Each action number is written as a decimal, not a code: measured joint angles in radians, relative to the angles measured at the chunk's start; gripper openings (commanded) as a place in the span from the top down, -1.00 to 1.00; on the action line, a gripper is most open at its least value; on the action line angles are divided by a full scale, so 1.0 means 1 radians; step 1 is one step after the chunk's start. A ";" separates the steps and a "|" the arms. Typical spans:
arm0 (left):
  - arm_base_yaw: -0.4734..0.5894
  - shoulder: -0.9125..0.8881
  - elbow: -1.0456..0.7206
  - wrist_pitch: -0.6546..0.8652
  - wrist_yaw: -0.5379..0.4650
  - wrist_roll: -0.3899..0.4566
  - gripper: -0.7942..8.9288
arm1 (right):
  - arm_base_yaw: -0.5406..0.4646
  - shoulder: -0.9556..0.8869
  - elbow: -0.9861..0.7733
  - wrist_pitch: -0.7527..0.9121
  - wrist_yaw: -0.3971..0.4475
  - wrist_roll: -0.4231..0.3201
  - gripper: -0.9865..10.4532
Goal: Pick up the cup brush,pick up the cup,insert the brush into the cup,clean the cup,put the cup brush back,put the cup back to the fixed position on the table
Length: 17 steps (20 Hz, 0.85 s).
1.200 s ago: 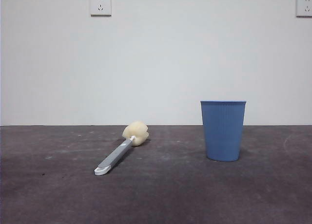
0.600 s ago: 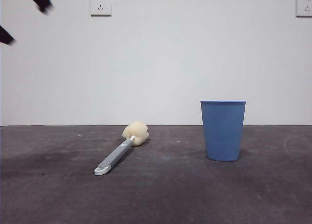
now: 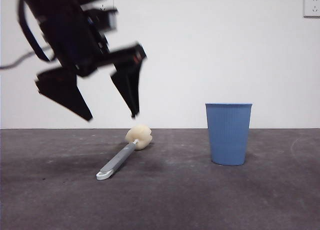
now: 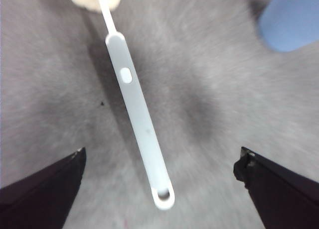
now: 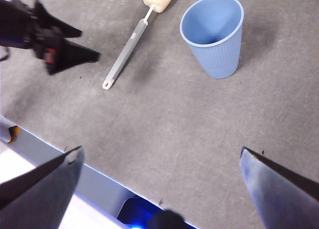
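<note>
1. The table, dark grey and scuffed, is seen spread beneath everything; its far edge is met by a pale wall, and its near edge shows in the right wrist view.
2. The left gripper is held in the air above the brush handle, jaws spread wide and holding nothing; this is judged a straddle set up for a grasp.
3. The right gripper is kept high over the near edge, jaws parted and empty, apparently waiting.
4. The cup is stood upright, mouth up, toward the right side of the table, well apart from the brush, so room is left for each arm.
5. The cup brush is laid flat, untouched; its sponge head is pointed toward the far edge, its looped tip toward the near edge.
</note>
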 measured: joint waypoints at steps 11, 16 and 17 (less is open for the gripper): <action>-0.001 0.185 0.017 0.105 -0.075 -0.041 -0.32 | 0.000 0.000 0.000 0.000 0.000 0.000 -0.20; -0.001 0.217 0.017 0.104 -0.075 -0.056 -0.32 | 0.000 0.000 0.000 0.000 0.000 0.001 -0.20; -0.001 0.218 0.017 0.104 -0.075 -0.064 -0.32 | 0.000 0.000 0.000 0.000 0.000 0.001 -0.20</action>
